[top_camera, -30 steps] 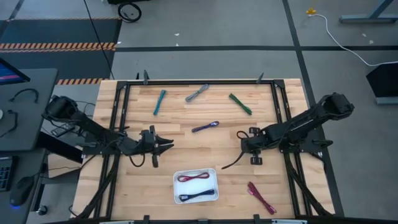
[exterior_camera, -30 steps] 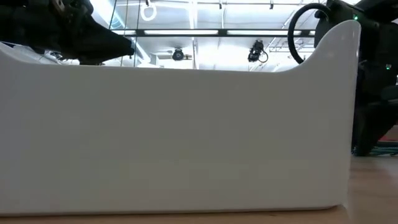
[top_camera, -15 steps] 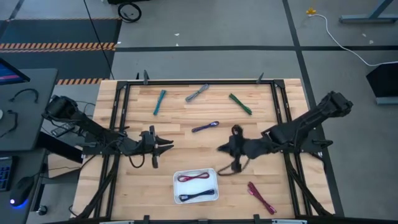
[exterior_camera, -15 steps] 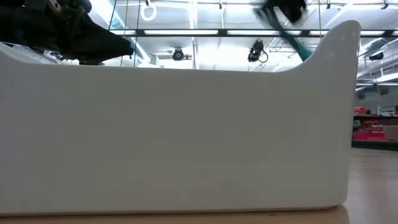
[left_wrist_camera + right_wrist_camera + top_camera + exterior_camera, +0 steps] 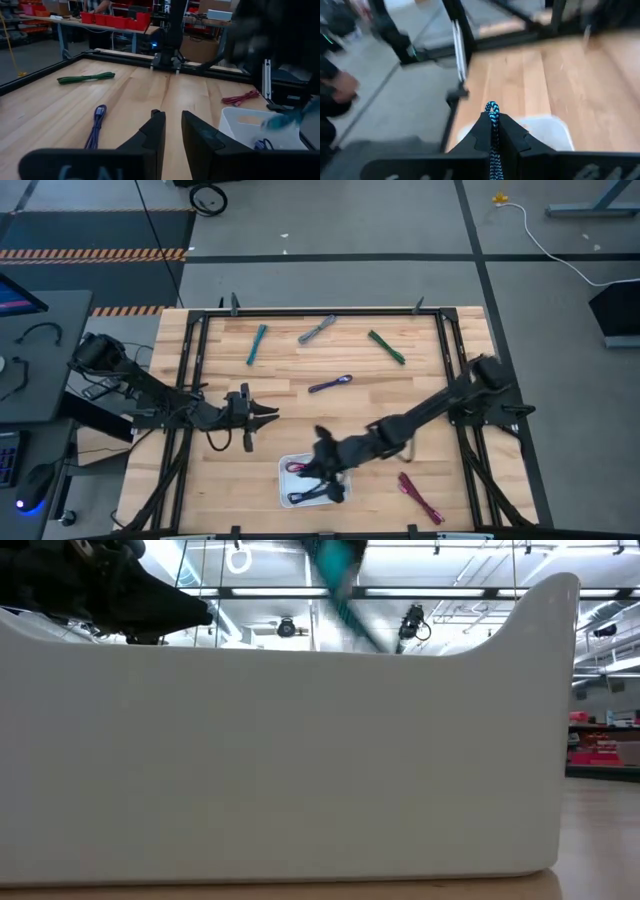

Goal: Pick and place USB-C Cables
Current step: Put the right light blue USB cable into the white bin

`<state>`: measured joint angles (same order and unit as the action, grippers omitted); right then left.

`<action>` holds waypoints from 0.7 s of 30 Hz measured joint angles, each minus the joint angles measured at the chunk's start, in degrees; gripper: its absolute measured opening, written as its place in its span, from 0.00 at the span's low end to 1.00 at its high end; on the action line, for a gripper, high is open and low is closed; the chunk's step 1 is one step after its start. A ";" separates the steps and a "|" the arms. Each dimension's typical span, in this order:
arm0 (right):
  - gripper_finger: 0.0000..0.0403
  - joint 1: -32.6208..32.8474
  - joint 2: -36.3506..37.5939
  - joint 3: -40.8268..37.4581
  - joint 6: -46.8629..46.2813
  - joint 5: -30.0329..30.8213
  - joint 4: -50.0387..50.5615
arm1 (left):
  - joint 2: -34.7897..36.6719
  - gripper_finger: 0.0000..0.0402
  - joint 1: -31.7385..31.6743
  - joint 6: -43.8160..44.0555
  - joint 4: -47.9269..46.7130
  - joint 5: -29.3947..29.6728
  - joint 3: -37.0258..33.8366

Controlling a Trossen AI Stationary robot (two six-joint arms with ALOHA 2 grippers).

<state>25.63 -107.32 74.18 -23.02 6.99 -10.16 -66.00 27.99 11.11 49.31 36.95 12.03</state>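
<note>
My right gripper (image 5: 322, 463) hovers over the white tray (image 5: 342, 456) near the table's near edge, shut on a teal braided USB-C cable (image 5: 492, 125). In the low view that cable is a teal blur (image 5: 338, 580) above the tray's wall (image 5: 300, 760). A magenta cable (image 5: 299, 467) and a dark cable (image 5: 312, 498) lie inside the tray. Lying flat on the wood are a teal (image 5: 257, 345), grey (image 5: 316, 330), green (image 5: 386, 347), purple (image 5: 330, 384) and magenta cable (image 5: 420, 497). My left gripper (image 5: 266, 415) waits to the tray's far left, open and touching nothing. My right gripper pinches the teal cable between its two fingers, with the cable running along them. Its looped end (image 5: 491, 106) pokes out just past the fingertips. The fingers reach in from the table's right, slanting down. The cable is lifted clear, above the tray.
A black metal frame (image 5: 320, 311) borders the tabletop. The left wrist view shows the purple cable (image 5: 96, 125), the green one (image 5: 85, 78) and the tray (image 5: 240, 127) ahead of my left gripper (image 5: 173, 122). Bare wood lies between the tray and the far cables.
My right gripper has swept quickly from the table's right-middle toward the near-left, ending over the white tray. It stayed shut and carried the teal cable, lifted clear of the wood, with it. The left arm has not moved.
</note>
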 joint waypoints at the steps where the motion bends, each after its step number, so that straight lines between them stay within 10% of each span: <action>1: 0.03 -0.47 -1.96 1.04 0.22 -1.09 0.59 | 0.00 0.17 -0.01 0.00 0.04 0.02 0.00; 21: 0.15 -2.53 -11.82 11.11 -6.34 -6.66 19.40 | 0.00 0.15 -0.15 1.75 0.20 0.07 0.00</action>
<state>23.10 -119.14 85.30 -29.37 0.33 9.24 -66.00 27.83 12.87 49.50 37.01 12.03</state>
